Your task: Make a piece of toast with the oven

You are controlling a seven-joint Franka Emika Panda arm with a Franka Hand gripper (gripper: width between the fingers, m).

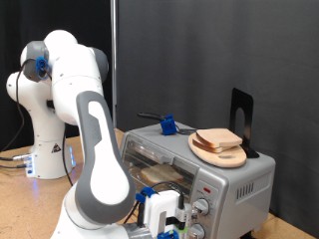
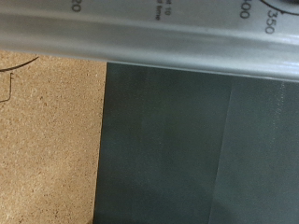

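Bread lies inside the oven; the end effector sits by the knobs, grip state unclear. Turning one wants a square, centred hold.

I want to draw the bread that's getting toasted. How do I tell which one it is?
Find the silver oven on the wooden table. A round wooden board with bread slices sits on its roof, but skip those. Look through the oven's front opening instead: the piece of toast lies flat on the rack inside, just above the robot's tool.
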